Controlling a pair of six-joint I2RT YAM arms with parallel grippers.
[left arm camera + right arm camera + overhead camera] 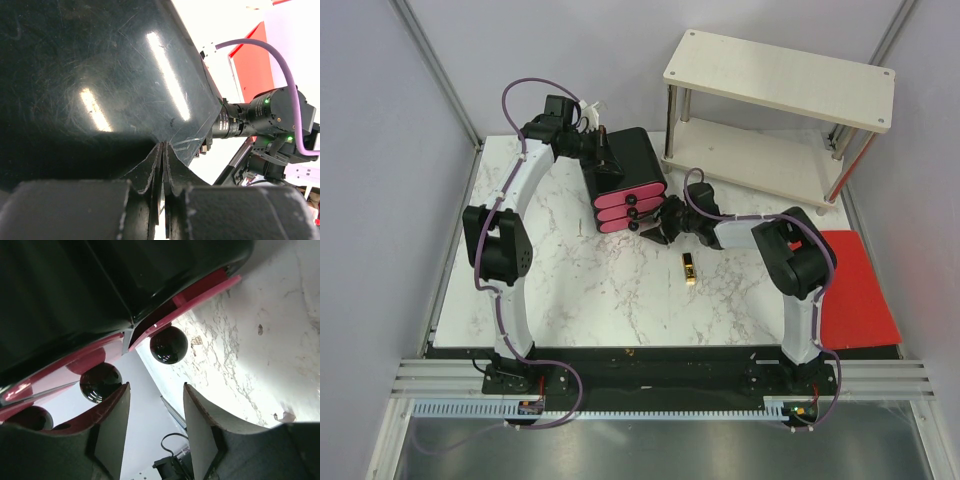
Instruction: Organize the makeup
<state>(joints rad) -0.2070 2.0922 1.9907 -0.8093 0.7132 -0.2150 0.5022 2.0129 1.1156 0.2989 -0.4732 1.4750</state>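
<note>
Tube [690, 268] lies on table [570, 290], near box [625, 160]; looks light, hard, slippery, may roll; pinch across middle; right pincer [155, 390] open, empty, by drawer knob [169, 345]; left pincer [163, 147] nearly closed over box top; grip unclear.

Top view bright, evenly lit from above, soft shadows; 2 glare streaks on the black box [125, 60]; right gripper [156, 390] blurred close-up.

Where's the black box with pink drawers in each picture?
Top external: black box at the table's back middle.
Left wrist: its shiny black side fills the upper left.
Right wrist: top left, pink fronts with round knobs.
Shared landmark: right arm beside it.
</note>
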